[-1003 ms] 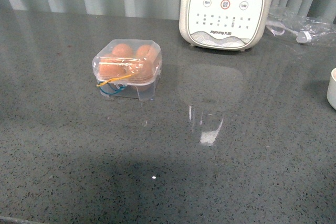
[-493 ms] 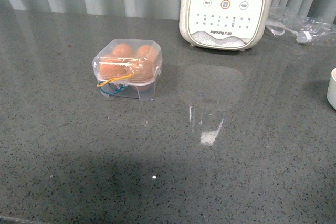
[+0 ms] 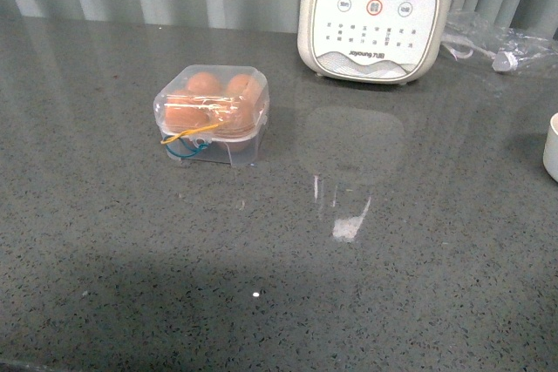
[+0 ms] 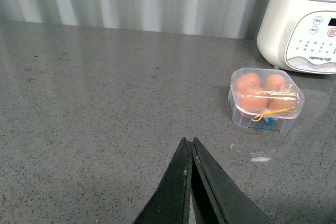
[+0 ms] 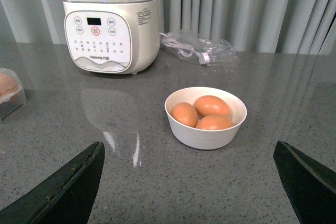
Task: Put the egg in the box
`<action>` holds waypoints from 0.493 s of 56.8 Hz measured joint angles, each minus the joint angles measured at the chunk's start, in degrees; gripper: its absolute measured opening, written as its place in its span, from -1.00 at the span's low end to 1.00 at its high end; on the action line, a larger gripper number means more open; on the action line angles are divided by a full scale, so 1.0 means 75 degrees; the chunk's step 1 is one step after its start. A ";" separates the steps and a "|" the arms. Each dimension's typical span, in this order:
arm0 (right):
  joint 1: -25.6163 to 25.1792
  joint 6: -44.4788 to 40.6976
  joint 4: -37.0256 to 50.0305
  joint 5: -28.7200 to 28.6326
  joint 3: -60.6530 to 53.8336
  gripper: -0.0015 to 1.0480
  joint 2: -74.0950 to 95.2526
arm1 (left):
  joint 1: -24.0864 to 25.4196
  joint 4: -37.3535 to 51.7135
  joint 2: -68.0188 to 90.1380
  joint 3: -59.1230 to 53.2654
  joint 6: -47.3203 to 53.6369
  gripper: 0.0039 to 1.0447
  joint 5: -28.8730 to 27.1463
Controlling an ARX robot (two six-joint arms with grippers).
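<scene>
I am looking at the box [image 3: 212,115], lid down with its elastic loops [image 3: 187,138] across the front, sitting just in front and to the left of the white cooker [image 3: 377,13]; eggs [image 4: 261,91] are filling it, so I judge the packing done. Three more eggs are lying in a white bowl [image 5: 205,117] right of the cooker. My left gripper [image 4: 189,142] is hanging with fingers together, my right gripper [image 5: 189,174] with fingers wide apart, both empty above the counter [image 3: 392,259].

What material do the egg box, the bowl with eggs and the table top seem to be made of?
The egg box looks like thin clear plastic, glossy: the eggs show through its lid. The bowl seems glazed ceramic or perhaps plastic: white, smooth, opaque, with a fairly thick rim. The table top looks like polished speckled grey stone or a composite: it mirrors the cooker.
</scene>
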 joint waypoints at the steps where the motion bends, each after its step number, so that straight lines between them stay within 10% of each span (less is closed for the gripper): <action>1: 0.0000 0.0000 0.0000 0.0000 0.0000 0.86 0.0000 | 0.0000 -0.0006 -0.0023 -0.0017 0.0000 -0.94 0.0000; 28: 0.0000 0.0000 0.0000 0.0000 0.0000 0.86 0.0000 | -0.0003 -0.0737 -0.1381 -0.0568 -0.0015 -0.94 -0.0003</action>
